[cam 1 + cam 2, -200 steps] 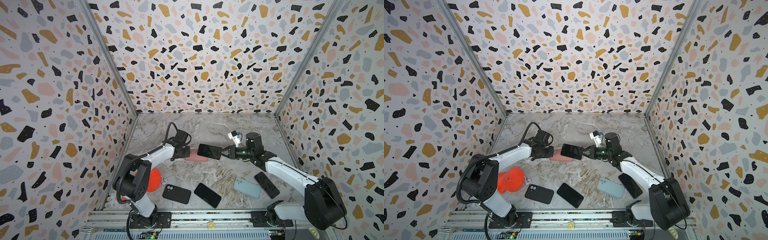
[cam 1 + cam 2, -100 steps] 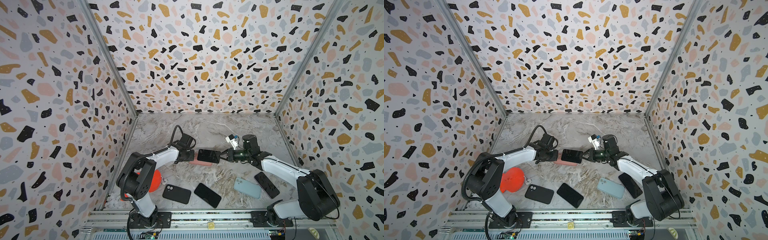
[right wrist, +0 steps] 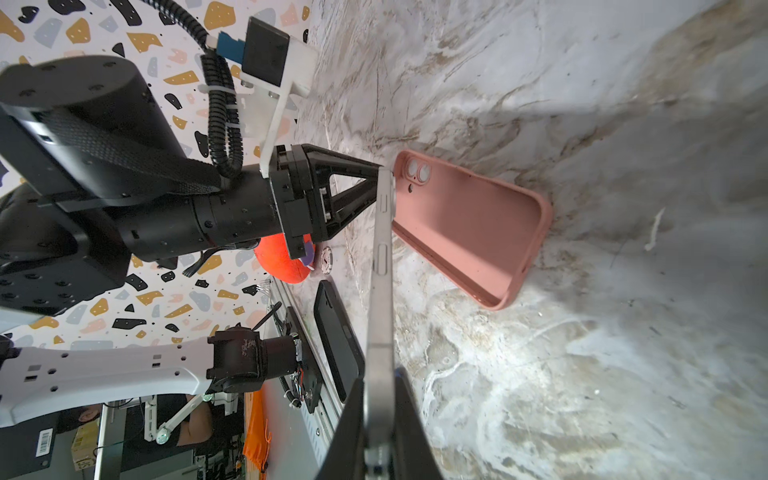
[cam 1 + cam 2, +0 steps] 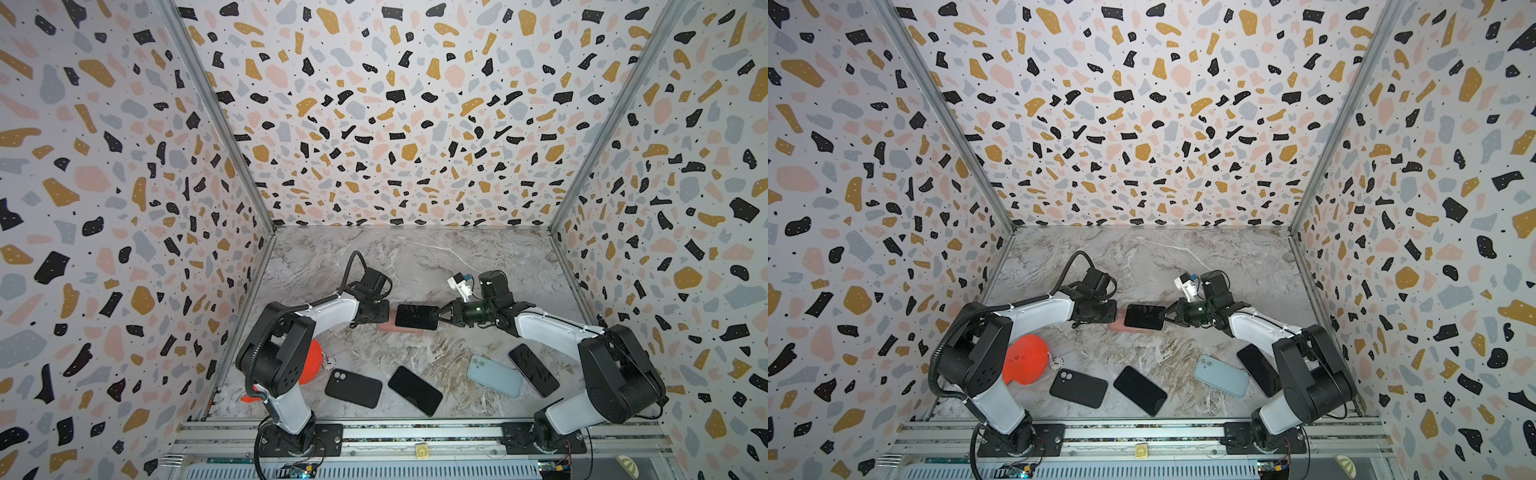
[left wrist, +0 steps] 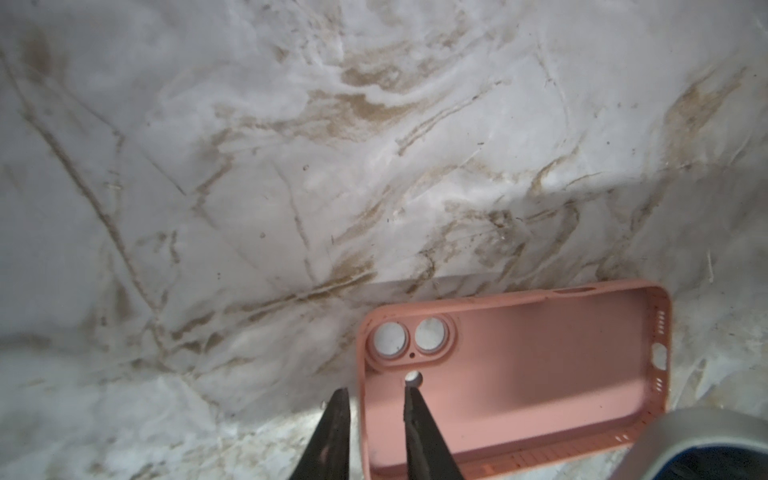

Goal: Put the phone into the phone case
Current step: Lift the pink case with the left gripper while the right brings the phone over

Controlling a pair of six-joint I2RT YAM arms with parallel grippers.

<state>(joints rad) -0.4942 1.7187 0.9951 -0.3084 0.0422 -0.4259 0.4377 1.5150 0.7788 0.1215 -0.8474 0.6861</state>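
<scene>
Pink: one phone case (image 5: 515, 378) lies mid-counter, partly hidden under the phone (image 4: 417, 317) clamped by the right tool (image 4: 437, 318). Left tool (image 5: 376, 399), slightly parted, straddles the case's rim. Four more handsets or cases lie near; which is unclear.

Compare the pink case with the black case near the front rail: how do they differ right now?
The pink case lies hollow side up, empty; the black case shows its camera-cutout back. The pink case sits mid-table at the left gripper, under the held phone; the black case lies alone, untouched. Both rest flat on the table.
</scene>
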